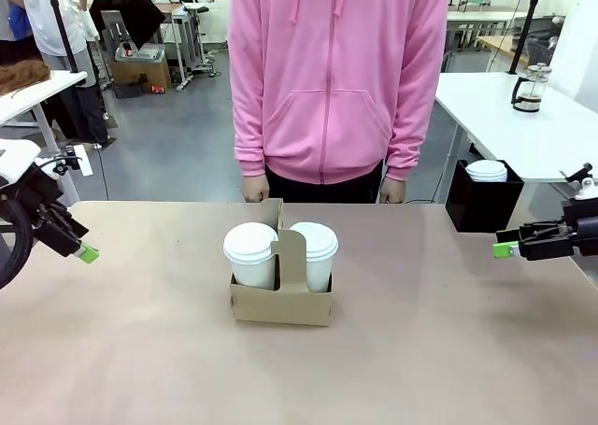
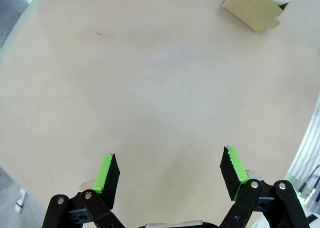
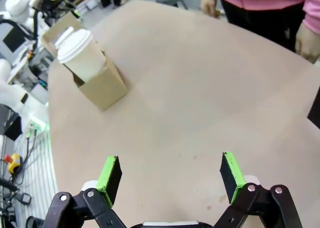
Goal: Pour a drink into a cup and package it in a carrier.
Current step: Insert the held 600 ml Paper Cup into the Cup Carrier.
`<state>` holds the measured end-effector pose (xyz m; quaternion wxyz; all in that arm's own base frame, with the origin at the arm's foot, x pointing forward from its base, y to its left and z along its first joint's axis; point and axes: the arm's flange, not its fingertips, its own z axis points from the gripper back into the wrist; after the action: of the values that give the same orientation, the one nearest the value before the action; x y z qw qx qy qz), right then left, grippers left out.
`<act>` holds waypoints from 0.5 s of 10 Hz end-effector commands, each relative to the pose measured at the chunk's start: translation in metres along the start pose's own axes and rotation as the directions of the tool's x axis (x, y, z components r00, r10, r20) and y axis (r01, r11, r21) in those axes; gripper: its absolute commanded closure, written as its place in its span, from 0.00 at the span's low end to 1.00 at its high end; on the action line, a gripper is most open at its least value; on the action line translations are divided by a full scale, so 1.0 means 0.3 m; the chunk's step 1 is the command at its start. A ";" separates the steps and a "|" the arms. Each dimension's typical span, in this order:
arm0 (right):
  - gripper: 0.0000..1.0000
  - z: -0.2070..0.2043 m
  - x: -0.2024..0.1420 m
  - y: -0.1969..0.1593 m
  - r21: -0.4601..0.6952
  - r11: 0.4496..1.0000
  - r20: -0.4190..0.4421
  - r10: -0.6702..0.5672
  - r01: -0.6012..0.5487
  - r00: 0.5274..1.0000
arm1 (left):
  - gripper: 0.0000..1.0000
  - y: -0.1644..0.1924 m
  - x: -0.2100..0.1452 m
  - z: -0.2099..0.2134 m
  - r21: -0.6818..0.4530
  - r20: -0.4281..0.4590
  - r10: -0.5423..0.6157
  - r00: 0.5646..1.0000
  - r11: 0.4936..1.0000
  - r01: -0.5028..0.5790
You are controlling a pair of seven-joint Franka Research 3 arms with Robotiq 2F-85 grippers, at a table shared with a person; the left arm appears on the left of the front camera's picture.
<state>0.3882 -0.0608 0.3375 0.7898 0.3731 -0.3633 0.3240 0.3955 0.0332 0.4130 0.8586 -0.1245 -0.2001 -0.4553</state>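
A brown cardboard carrier (image 1: 280,304) stands mid-table with two white lidded cups in its slots, one left (image 1: 250,254) and one right (image 1: 315,253) of the upright handle panel. The right wrist view shows the carrier (image 3: 102,90) with a cup (image 3: 82,55) at upper left; the left wrist view catches a corner of the carrier (image 2: 252,10) at the top. My left gripper (image 1: 82,250) hangs open at the table's left edge, my right gripper (image 1: 507,248) open at the right edge, both far from the carrier and holding nothing. A glass jug (image 1: 530,89) sits on the side table.
A person in a pink hoodie (image 1: 336,70) stands at the far edge, hands (image 1: 254,190) hanging at the table's rim. A black box (image 1: 481,196) holding white lids stands on the table's far right corner, by a white side table (image 1: 523,126).
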 end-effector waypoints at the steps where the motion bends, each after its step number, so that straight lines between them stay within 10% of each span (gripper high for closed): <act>1: 0.00 0.013 -0.002 0.001 0.012 1.000 0.011 -0.004 0.004 1.000 | 0.00 -0.001 -0.002 0.001 -0.004 0.002 0.000 1.000 1.000 0.000; 5: 0.00 0.013 -0.002 0.001 0.012 1.000 0.011 -0.004 0.004 1.000 | 0.00 -0.001 -0.002 0.001 -0.004 0.002 0.000 1.000 1.000 0.000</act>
<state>0.3875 -0.0622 0.3376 0.7889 0.3753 -0.3639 0.3231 0.3955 0.0333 0.4130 0.8586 -0.1245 -0.2001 -0.4553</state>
